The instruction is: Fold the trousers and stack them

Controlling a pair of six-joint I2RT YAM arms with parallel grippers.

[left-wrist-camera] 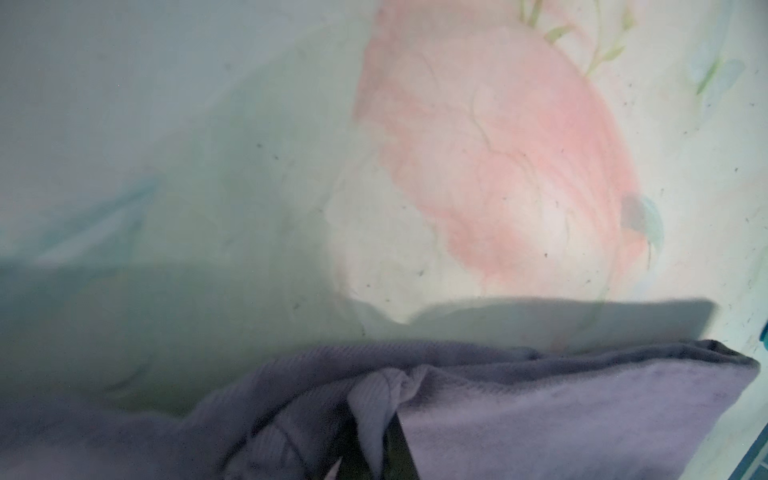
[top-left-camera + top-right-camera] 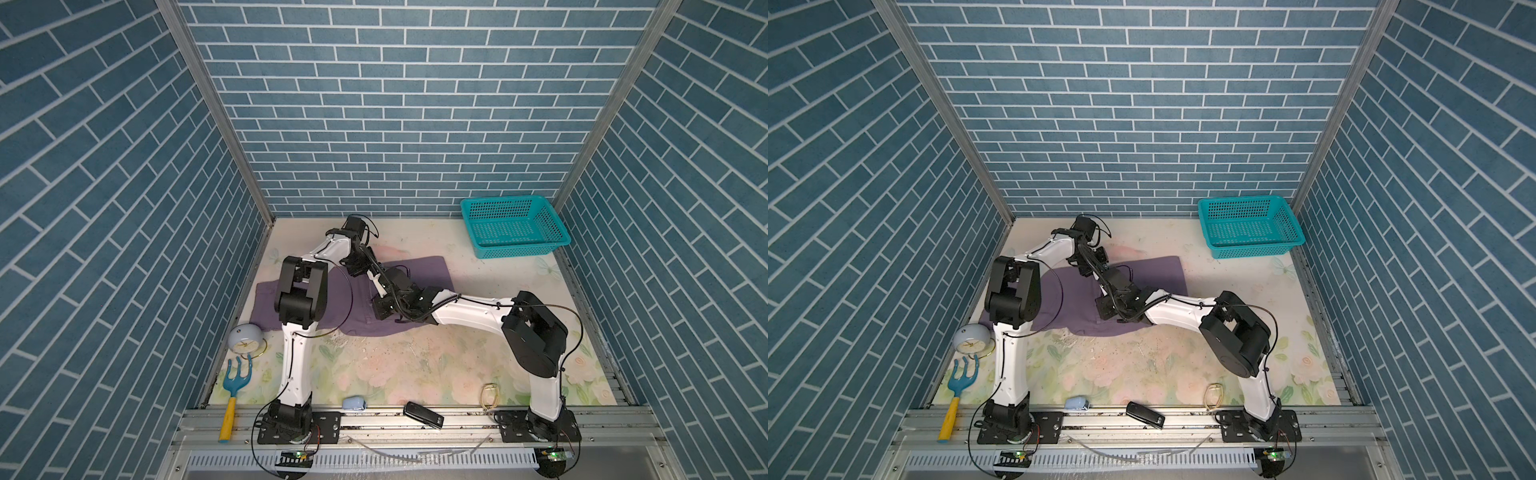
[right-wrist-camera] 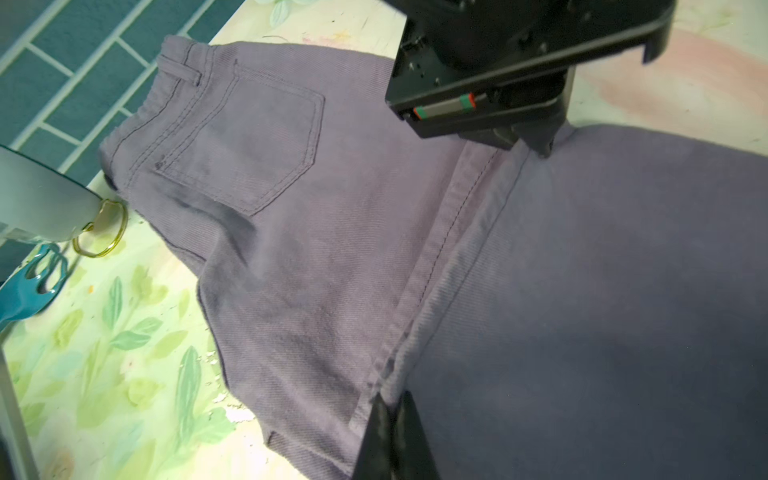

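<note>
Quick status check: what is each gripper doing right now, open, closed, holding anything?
left gripper: closed, pinching up a bit of the trousers.
right gripper: closed, apparently gripping the trousers at a stitched hem edge.

You've got the trousers [image 2: 419, 272] [image 2: 1154, 272] in muted purple twill, spread across the far left part of the floral table [image 2: 415, 374]. The waistband [image 3: 166, 95] sits over by the left wall, seat side up, and there's the back pocket [image 3: 249, 137] with its stitched outline clear. The legs are doubled back over the seat, and their hem [image 3: 449, 237] runs straight across the cloth just past that pocket. In both top views the fold makes a tidy edge on the right. At the far edge the upper layer [image 1: 582, 415] is bunched and raised off the table, with a shadow under it.
</note>
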